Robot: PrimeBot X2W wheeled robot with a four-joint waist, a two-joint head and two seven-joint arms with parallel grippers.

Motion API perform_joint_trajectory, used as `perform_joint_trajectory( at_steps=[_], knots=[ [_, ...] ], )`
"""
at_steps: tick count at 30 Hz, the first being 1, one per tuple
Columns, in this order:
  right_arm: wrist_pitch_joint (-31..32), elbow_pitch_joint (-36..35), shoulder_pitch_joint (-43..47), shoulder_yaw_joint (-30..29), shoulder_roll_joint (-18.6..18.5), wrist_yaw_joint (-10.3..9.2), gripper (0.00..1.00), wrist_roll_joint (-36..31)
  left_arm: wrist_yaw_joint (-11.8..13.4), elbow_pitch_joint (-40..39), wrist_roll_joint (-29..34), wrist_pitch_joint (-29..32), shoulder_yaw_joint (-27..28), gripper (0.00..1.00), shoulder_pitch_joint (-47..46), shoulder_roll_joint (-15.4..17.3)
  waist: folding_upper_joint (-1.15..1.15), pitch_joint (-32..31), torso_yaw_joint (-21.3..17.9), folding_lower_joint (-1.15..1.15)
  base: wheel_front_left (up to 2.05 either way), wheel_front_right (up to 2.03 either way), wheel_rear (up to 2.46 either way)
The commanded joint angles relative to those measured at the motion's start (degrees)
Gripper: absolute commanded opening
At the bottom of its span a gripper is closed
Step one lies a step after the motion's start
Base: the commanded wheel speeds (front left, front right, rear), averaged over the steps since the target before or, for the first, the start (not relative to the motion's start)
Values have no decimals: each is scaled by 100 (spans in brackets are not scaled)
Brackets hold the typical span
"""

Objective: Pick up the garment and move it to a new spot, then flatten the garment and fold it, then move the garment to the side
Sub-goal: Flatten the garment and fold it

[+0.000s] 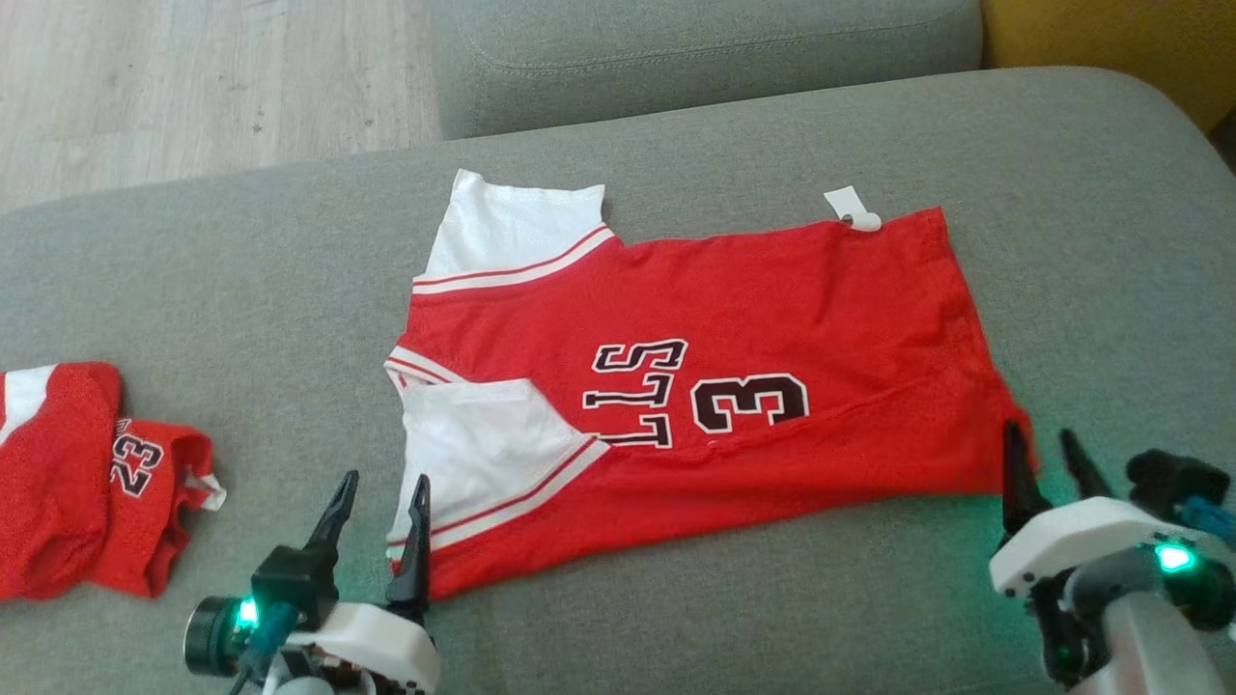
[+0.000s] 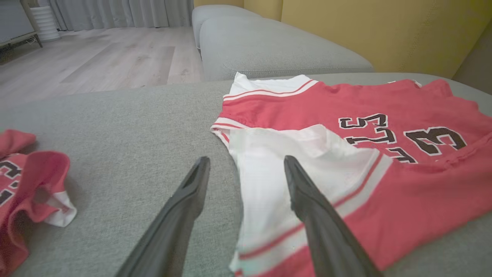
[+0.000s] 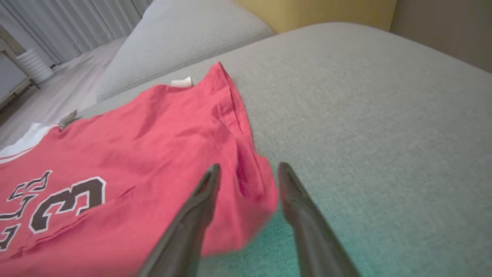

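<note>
The garment (image 1: pixel 734 347) is a red jersey with white sleeves and black "3" lettering, spread on the grey sofa cushion (image 1: pixel 676 598) with its near long edge folded over. My left gripper (image 1: pixel 381 497) stands open at the near white sleeve (image 2: pixel 265 173), whose edge lies between the fingers. My right gripper (image 1: pixel 1043 454) stands open at the jersey's near right hem corner (image 3: pixel 253 181), which sits loose between its fingers. Neither gripper is closed on the cloth.
A second red jersey (image 1: pixel 77 473) marked "23" lies crumpled at the cushion's left edge. Another grey cushion (image 1: pixel 705 58) stands behind, with wood floor (image 1: pixel 193 87) to the far left and a yellow wall (image 2: pixel 384 34) beyond. A white tag (image 1: pixel 852 208) sticks out at the far hem.
</note>
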Motion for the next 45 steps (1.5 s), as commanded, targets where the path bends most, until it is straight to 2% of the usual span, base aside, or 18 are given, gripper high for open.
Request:
perform_joint_trajectory(
  at_steps=[1, 5, 9, 15, 21, 25, 31, 35, 39, 45],
  knots=[
    [-22, -212, -71, 91, -19, 37, 100, -1, 29, -189, -10, -80, 218, 100, -190, 88, 0, 0, 0, 0, 0, 0, 0],
    [-139, -738, -5, -123, 8, 37, 100, -65, 73, -351, -35, -300, 303, 100, -304, 95, 0, 29, -10, 0, 0, 0, 0],
    [-280, -1198, -138, -217, 27, 37, 100, -96, -123, -799, -74, -472, 328, 100, -513, 123, 0, 132, -37, 0, 0, 0, 0],
    [-356, -1694, -504, -266, 37, 37, 100, -164, -246, -1223, -147, -508, 551, 100, -1242, 273, 0, 450, -108, 0, 0, 0, 0],
    [-211, -1871, -1094, -70, 5, 37, 100, -260, -582, -839, -178, 115, 317, 100, -2605, 732, 0, 1017, -339, 0, 0, 0, 0],
    [-169, -1846, -1560, 205, -73, 37, 100, -235, -695, -115, -525, 992, -123, 100, -3676, 1112, 0, 1440, -567, 0, 0, 0, 0],
    [-217, -1729, -2141, 644, -158, 37, 100, -137, -704, 715, -1420, 2126, -1469, 100, -5041, 1931, 0, 1933, -928, 0, 0, 0, 0],
    [-313, -1633, -2379, 855, -181, 37, 100, 3, -705, 1116, -1948, 2697, -2241, 100, -5642, 2323, 0, 2156, -1104, 0, 0, 0, 0],
    [-419, -1545, -2514, 1001, -173, 37, 100, 85, -705, 1617, -2108, 2824, -2686, 100, -6059, 2579, 0, 2303, -1252, 0, 0, 0, 0],
    [-514, -1418, -2516, 1165, -205, 37, 100, 149, -706, 2452, -2251, 2750, -2859, 100, -6404, 2537, 0, 2432, -1409, 0, 0, 0, 0]
  ],
)
